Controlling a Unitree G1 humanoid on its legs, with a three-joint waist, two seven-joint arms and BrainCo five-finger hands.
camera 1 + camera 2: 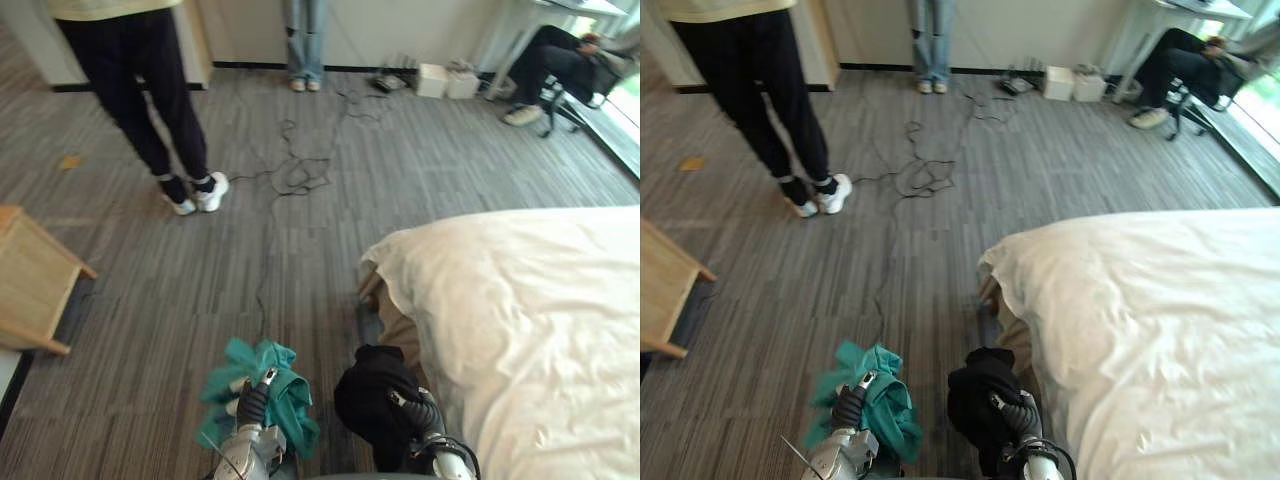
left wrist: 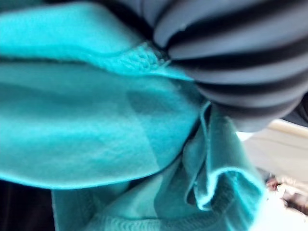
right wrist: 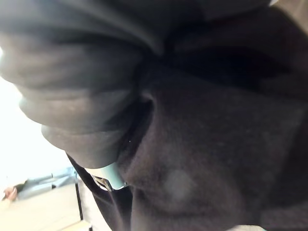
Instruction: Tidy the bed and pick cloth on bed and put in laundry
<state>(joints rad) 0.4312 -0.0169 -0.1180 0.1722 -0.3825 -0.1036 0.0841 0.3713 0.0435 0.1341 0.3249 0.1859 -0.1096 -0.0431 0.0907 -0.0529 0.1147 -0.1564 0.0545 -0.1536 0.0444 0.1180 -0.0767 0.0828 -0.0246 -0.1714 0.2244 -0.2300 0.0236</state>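
Cloth in both hands, just off the near corner of the bed [image 1: 399, 326]: teal cloth [image 1: 285, 405] bunched over the left hand [image 1: 252, 403], black cloth [image 1: 370, 395] wrapped over the right hand [image 1: 425, 412], the black bundle the closer of the two to the bed. Fingers closed on the left, nearly closed on the right.

White duvet [image 1: 520, 300] spread fairly flat over the bed, soft creases only, its corner drooping just beside the black cloth.

Looks past the picking-up stage and, as a judgement, roughly midway through the task. Left to do: carrying both bundles away from the bed to the laundry and letting go there; perhaps a last smoothing of that drooping corner.

Well apart from the bed: a standing person [image 1: 150, 90], a second pair of legs [image 1: 304, 45], a wooden unit [image 1: 30, 285]. Beyond the bed's far side, a seated person [image 1: 560, 60].
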